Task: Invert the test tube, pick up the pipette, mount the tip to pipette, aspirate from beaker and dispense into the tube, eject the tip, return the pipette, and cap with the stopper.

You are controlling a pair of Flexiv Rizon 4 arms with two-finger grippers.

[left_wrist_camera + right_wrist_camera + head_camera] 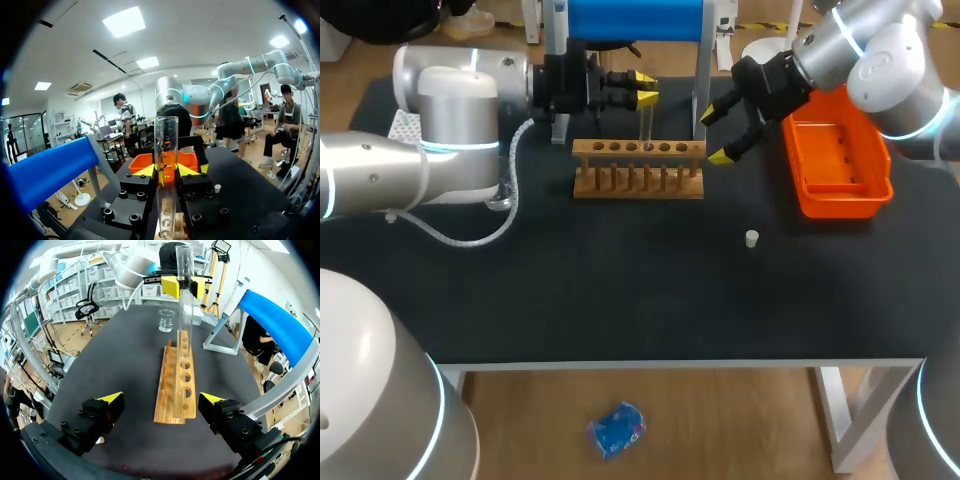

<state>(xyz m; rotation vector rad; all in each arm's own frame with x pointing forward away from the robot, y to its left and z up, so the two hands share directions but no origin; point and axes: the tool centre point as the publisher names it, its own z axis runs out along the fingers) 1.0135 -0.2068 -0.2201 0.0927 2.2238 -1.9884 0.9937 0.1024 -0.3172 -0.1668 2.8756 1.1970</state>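
Test tube [647,122] upright over wooden rack [638,150], pinched between the yellow tips of left gripper [644,88]; both tips press its glass wall from opposite sides. In the right wrist view the flat rim looks to be uppermost and the lower end sits at the rack's row of holes; cannot tell whether it is seated in a hole or just above one. Right gripper [716,133] hangs beside the rack's right end, fingers spread wide, nothing between them. Stopper [751,238] lies alone on the black table [620,290], well apart from the rack, so capping is not done. Beaker [166,320] stands beyond the rack's far end, with clear liquid in it. Orange tray [830,150] sits to the right of the rack; contents not discernible. No pipette is in either gripper, and I cannot make one out. Judgement: only the first step, righting the tube, is in hand, near its finish. Pipette pickup, tip mounting, aspirate, dispense, tip ejection, return and capping all remain.
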